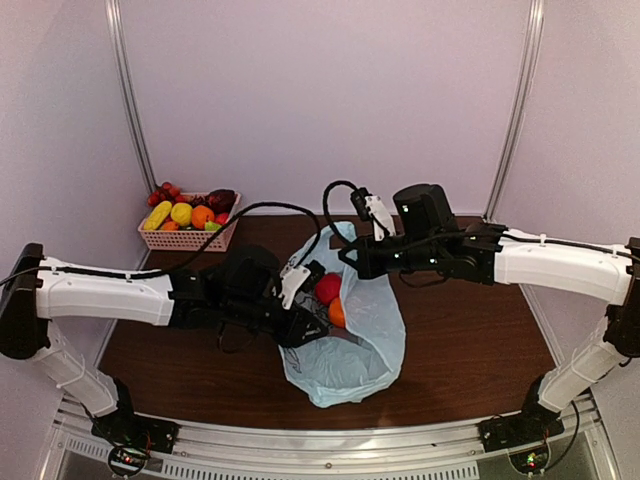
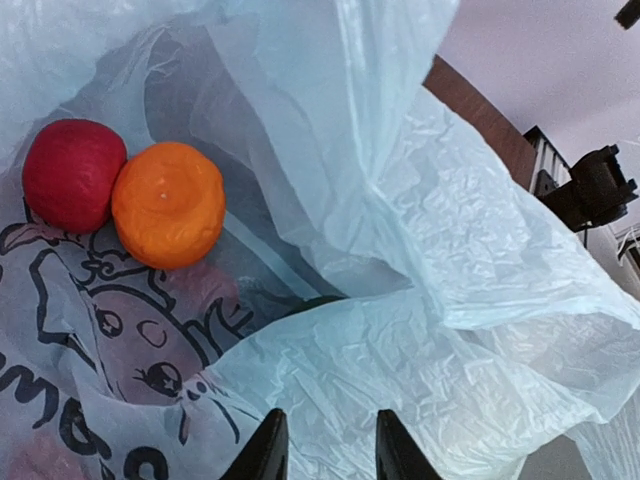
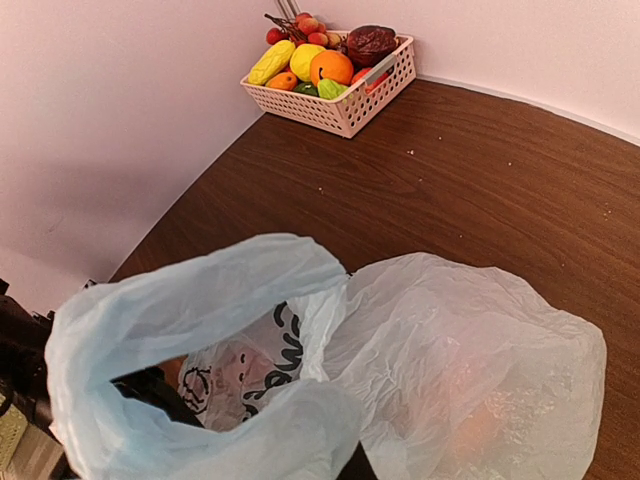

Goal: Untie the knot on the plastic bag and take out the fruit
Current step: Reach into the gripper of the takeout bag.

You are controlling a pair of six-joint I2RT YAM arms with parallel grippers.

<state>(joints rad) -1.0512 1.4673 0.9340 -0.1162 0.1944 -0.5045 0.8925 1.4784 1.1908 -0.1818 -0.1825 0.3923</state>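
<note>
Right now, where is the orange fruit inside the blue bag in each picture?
Top external: centre, orange fruit in the open blue plastic bag.
Left wrist: upper left, beside the red fruit.
Right wrist: not plainly visible.
Shared landmark: the blue plastic bag.

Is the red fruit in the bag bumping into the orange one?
Touching. The left wrist view shows the red fruit pressed against the orange fruit inside the plastic bag, with no gap between them.
</note>
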